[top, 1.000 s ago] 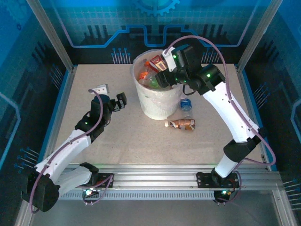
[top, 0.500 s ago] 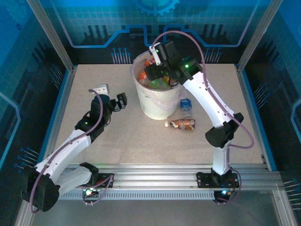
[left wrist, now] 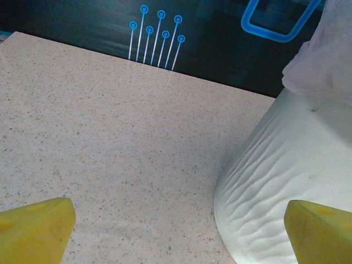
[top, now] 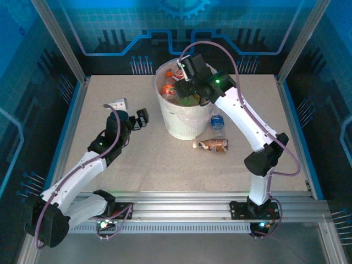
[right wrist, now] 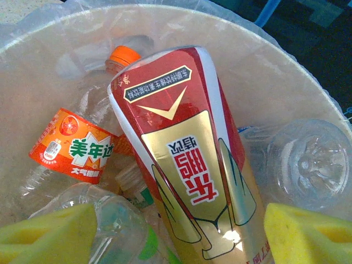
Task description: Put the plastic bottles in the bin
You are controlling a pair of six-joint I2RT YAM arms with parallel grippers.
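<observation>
We are at the drop: the right gripper (right wrist: 181,234) hangs over the bin (top: 181,125) at twelve o'clock, straddling a red bottle (right wrist: 187,154); whether it grips, we cannot tell. The left gripper (left wrist: 176,231) gapes. Next come the brown bottle (top: 212,145) and blue bottle (top: 217,122) at the bin's five o'clock.

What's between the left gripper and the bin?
Bare table, nothing else, from the left gripper to the bin wall. The top view shows it, and the left wrist view agrees.
</observation>
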